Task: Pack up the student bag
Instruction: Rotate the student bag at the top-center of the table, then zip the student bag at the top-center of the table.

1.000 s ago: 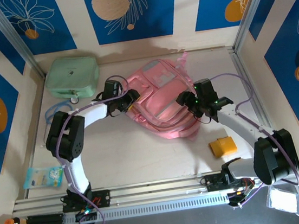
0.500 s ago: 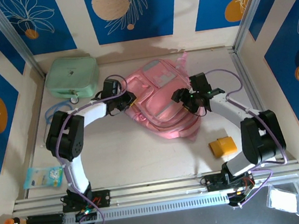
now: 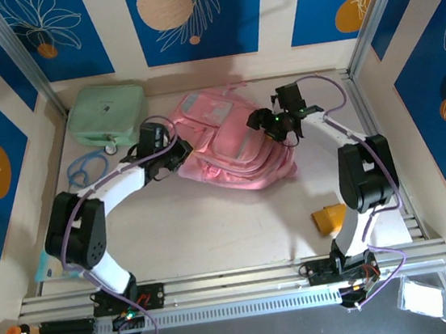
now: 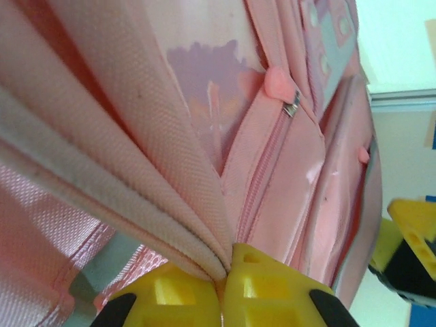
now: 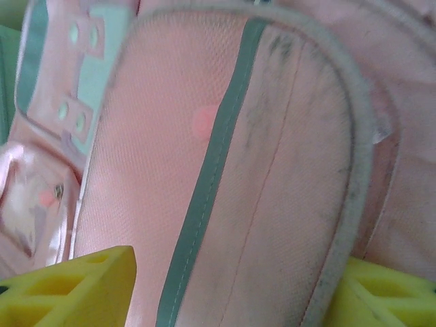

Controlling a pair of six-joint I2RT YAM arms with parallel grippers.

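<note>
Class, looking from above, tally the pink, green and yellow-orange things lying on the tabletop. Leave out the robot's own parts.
Pink: 1, the student bag
Mint-green: 1, the case
Yellow-orange: 1, the block
Total: 3

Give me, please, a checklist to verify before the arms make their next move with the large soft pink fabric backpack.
1. Left gripper shut on a fabric fold of the large soft pink fabric backpack: ok.
2. Right gripper open, one finger on each side of the padded front panel with a grey stripe: ok.
3. Backpack's main compartment unzipped: cannot tell.
4. Mint-green rectangular case lying apart from the backpack: ok.
5. Orange-yellow block on the table, apart from the backpack: ok.
</note>
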